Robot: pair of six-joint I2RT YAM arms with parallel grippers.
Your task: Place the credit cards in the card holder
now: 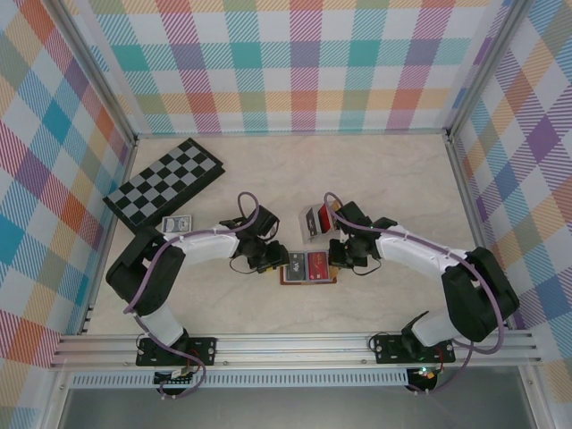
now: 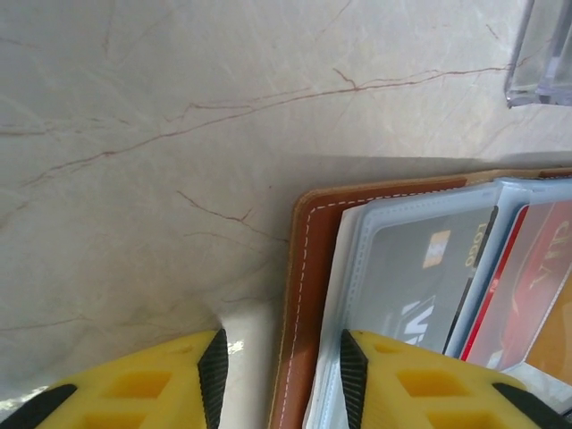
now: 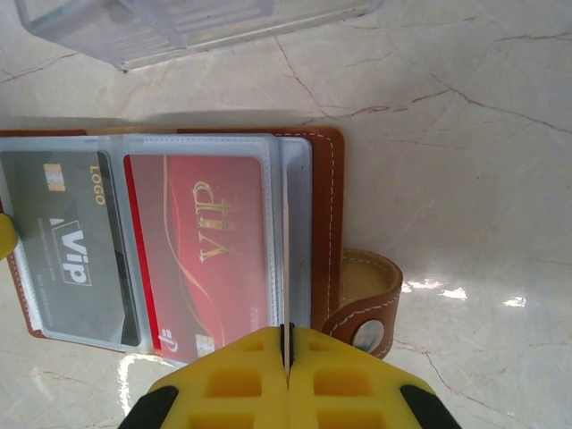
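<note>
The holder [image 1: 307, 269] lies opened flat on the table [image 1: 384, 170], somewhat toward the near edge and about midway between the left and right edges. Its long axis runs parallel to the near edge, and its snap tab [image 3: 366, 308] points toward the right edge. In its clear sleeves [image 3: 290, 223] sit a grey card [image 3: 67, 255] on the left and a red card [image 3: 206, 250] on the right. Each card's long sides run near to far, across the holder's length.

The left gripper [image 2: 282, 380] is released, its jaws apart astride the holder's left edge, one finger over bare table and the other over the sleeves. The right gripper [image 3: 286, 366] is clenched on the thin edge of a clear sleeve, tips together at the sleeves' right edge beside the tab, hiding little of the red card's near end.

Just beyond the holder stands the tray [image 1: 312, 221] with more cards [image 1: 324, 217], red and pale; their number is hard to make out. In the left wrist view the holder's right part is cut off.
</note>
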